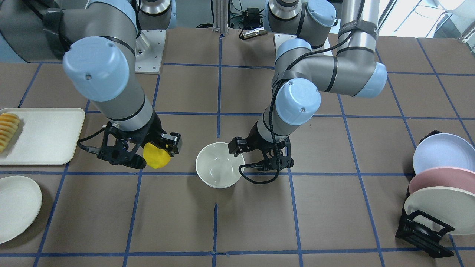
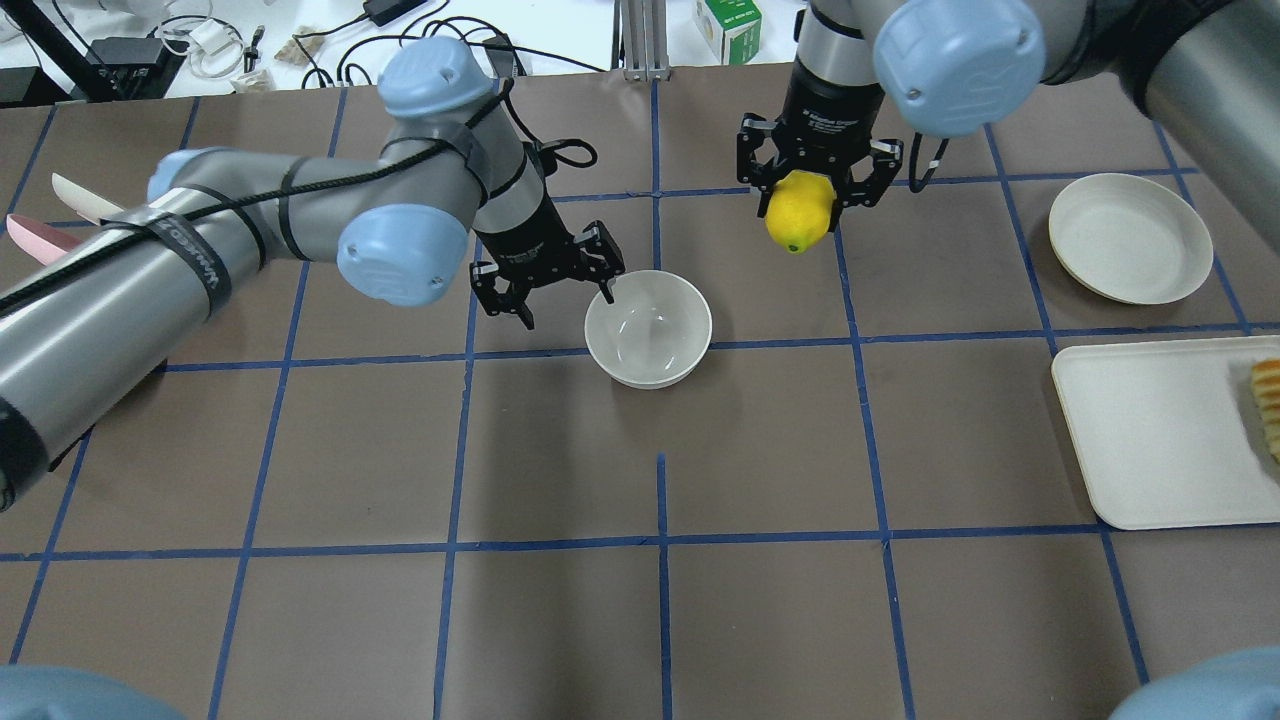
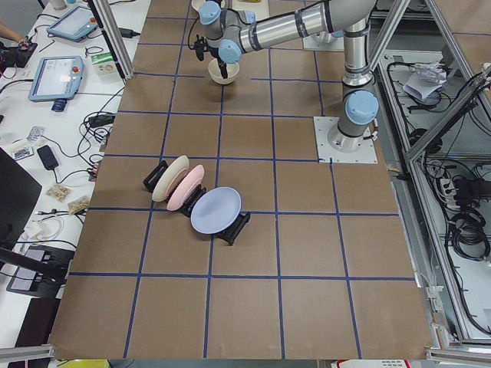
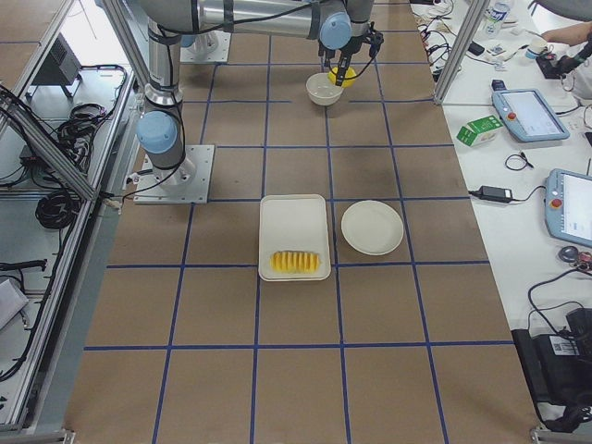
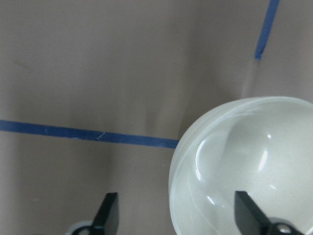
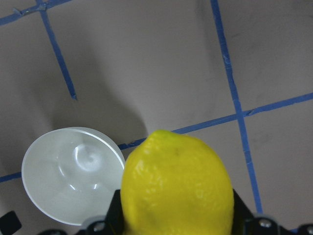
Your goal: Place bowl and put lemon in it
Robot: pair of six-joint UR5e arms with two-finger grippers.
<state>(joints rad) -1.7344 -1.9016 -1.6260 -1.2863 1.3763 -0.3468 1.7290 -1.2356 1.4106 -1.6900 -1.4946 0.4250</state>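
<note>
The cream bowl (image 2: pixel 648 330) stands upright on the brown table mat, near the middle; it also shows in the front view (image 1: pixel 219 165). My left gripper (image 2: pixel 567 306) is open and well above the bowl's left rim. In the left wrist view one fingertip (image 5: pixel 247 215) is over the bowl's inside (image 5: pixel 244 161) and the other stands outside it. My right gripper (image 2: pixel 805 200) is shut on the yellow lemon (image 2: pixel 798 222) and holds it above the table, right of and beyond the bowl. The right wrist view shows the lemon (image 6: pixel 176 186) with the bowl (image 6: pixel 73 181) below left.
A flat cream plate (image 2: pixel 1130 237) and a cream tray (image 2: pixel 1160 430) with sliced orange-yellow fruit (image 1: pixel 7 129) lie on my right side. A black rack with blue, pink and cream plates (image 1: pixel 438 185) stands on my left side.
</note>
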